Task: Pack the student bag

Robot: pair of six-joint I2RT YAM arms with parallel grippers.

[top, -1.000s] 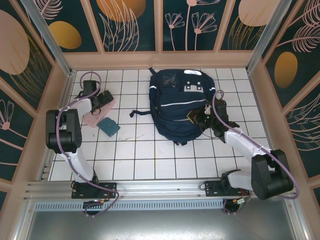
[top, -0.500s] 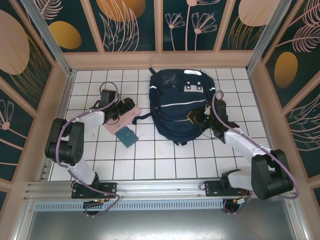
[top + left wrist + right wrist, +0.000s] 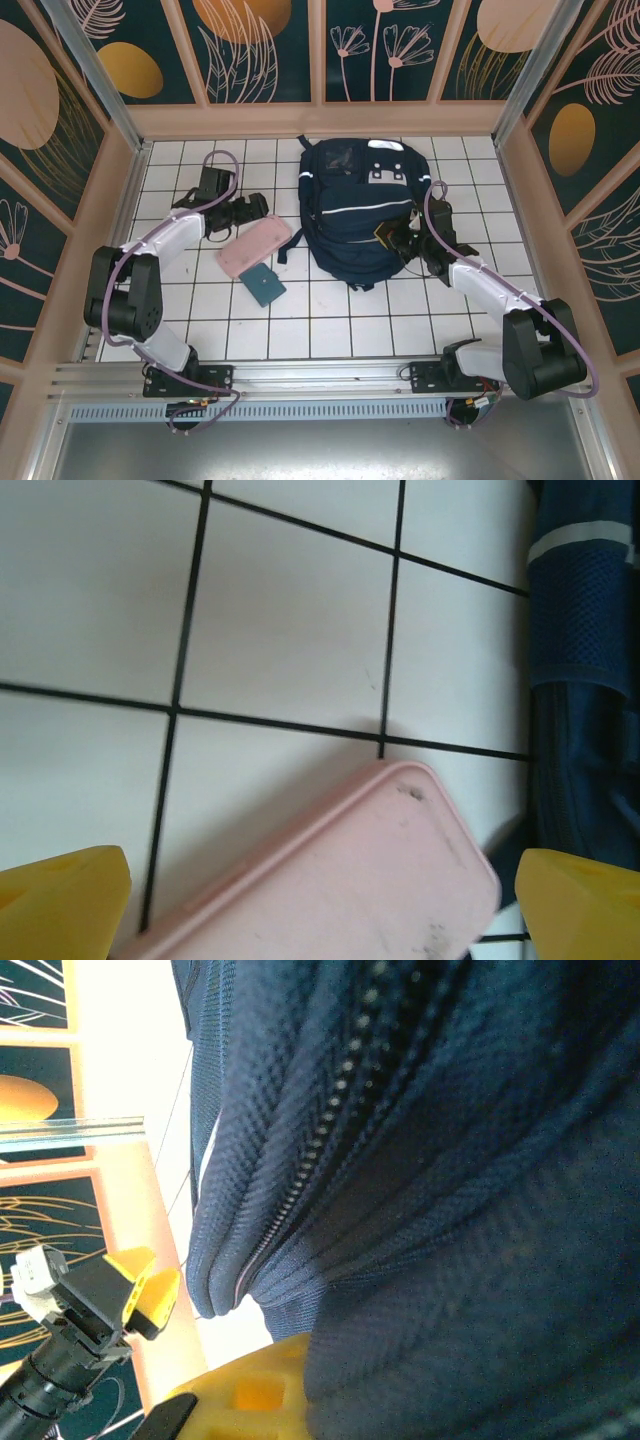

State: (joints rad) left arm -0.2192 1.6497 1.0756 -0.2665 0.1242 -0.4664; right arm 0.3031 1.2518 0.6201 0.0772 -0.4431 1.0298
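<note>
Pink case [image 3: 255, 247] and teal booklet [image 3: 265, 284] are sitting much further right than a second ago. Both have gone from near the left edge of the surface [image 3: 330, 325] to just beside the student bag [image 3: 355, 215]. Left arm has been swinging in with them, from the left edge toward the middle. Bag and right arm are sitting where they were.

Student bag is lying flat against the middle of the far edge, slightly toward the right edge. Its white patches are pointing at the far edge and its white stripe is running across it.

Left end effector [image 3: 322, 905] is hanging wide open over the far side of the pink case. In the wrist view its yellow fingertips [image 3: 65, 905] are standing well apart with the case's rounded end lying between them. Can't tell whether either tip is touching it.

Case is lying diagonally, its right end just beside the bag's left side, near a dark strap [image 3: 285, 240]. Booklet is lying just beside the case's near edge.

Right end effector [image 3: 392, 235] is sitting closed at the bag's right side. In its wrist view navy fabric and a zipper line [image 3: 330, 1150] are bunching over its yellow finger [image 3: 250, 1390], so it's pinching bag fabric.
</note>
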